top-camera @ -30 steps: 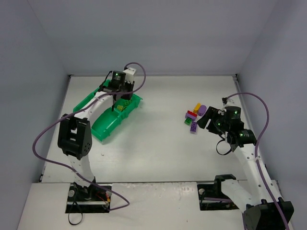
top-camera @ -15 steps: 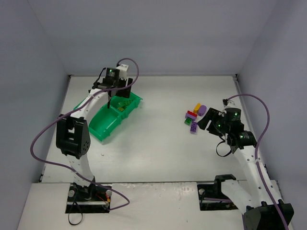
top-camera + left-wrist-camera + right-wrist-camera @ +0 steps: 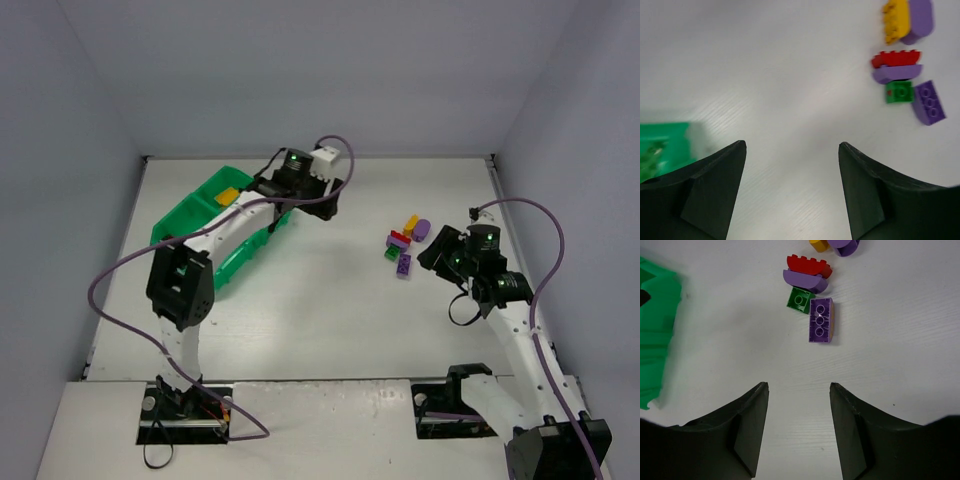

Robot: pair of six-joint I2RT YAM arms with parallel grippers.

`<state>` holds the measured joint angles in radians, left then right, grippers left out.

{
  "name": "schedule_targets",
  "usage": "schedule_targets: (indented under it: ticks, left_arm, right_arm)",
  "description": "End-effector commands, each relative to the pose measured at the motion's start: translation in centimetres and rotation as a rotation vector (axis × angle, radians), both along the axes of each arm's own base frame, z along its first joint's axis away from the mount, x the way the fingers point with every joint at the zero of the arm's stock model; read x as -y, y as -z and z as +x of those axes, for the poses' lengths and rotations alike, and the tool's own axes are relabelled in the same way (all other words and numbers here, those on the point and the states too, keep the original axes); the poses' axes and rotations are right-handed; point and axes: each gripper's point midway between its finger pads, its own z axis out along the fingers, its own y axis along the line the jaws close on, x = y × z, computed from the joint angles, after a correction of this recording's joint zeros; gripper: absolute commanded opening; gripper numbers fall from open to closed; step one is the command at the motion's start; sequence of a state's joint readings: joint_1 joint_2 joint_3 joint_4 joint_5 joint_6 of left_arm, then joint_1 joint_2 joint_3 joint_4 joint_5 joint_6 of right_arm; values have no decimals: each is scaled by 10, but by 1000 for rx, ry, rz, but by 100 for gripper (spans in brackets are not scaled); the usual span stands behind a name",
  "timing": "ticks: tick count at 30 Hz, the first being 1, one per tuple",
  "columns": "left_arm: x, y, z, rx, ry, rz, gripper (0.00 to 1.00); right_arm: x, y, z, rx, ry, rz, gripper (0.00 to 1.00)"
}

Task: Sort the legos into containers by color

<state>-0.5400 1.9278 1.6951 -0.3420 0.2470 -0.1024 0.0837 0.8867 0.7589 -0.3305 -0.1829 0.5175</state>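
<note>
The loose legos lie in a cluster right of the table's middle [image 3: 404,242]: a yellow brick [image 3: 896,20], a rounded purple piece [image 3: 920,17], a red brick [image 3: 809,266] on a curved purple one [image 3: 805,281], a green square [image 3: 799,300] and a purple brick [image 3: 820,320]. The green tray of containers [image 3: 200,215] sits at the far left with a yellow brick [image 3: 228,197] in one compartment. My left gripper [image 3: 792,145] hangs open and empty over bare table just right of the tray. My right gripper [image 3: 798,385] is open and empty, a short way from the purple brick.
Grey walls close in the table at the left, back and right. A purple cable loops around each arm. The tray's edge [image 3: 657,330] shows at the left of the right wrist view.
My left gripper opened above the tray, then swung right, off the tray toward the table's middle. My right gripper has stayed by the cluster, its jaws slightly narrower.
</note>
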Motion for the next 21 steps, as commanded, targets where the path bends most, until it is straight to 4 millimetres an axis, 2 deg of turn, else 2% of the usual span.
schedule_targets:
  ticks: [1, 2, 4, 5, 7, 8, 9, 15, 18, 19, 21]
  left_arm:
    - [60, -23, -11, 13, 57, -116, 68]
    - [79, -12, -18, -1, 66, -109, 69]
    - [101, -14, -18, 14, 56, -134, 69]
    - [114, -1, -22, 9, 56, -114, 70]
    - [131, -3, -22, 25, 52, -121, 70]
    - [137, 9, -22, 19, 46, -106, 70]
    - [147, 10, -26, 23, 60, -109, 70]
    - [176, 26, -36, 41, 85, -93, 71]
    - [183, 43, -38, 35, 83, -69, 71]
    - [195, 49, -41, 44, 98, -71, 71]
    - [201, 55, -44, 45, 112, -64, 71]
  right_arm:
    - [10, 8, 8, -22, 79, -1, 49]
    - [10, 9, 8, -25, 87, 1, 49]
    - [11, 9, 8, -27, 98, 1, 49]
    - [12, 9, 9, -26, 106, 2, 50]
    - [13, 7, 9, -23, 112, 2, 50]
    - [13, 6, 9, -18, 112, 1, 51]
    - [14, 5, 9, -18, 114, 1, 51]
    - [14, 0, 9, -5, 112, -1, 51]
    - [15, -2, 7, 0, 108, -5, 51]
    - [17, -5, 6, 7, 106, -15, 52]
    - [18, -5, 4, 7, 109, -24, 52]
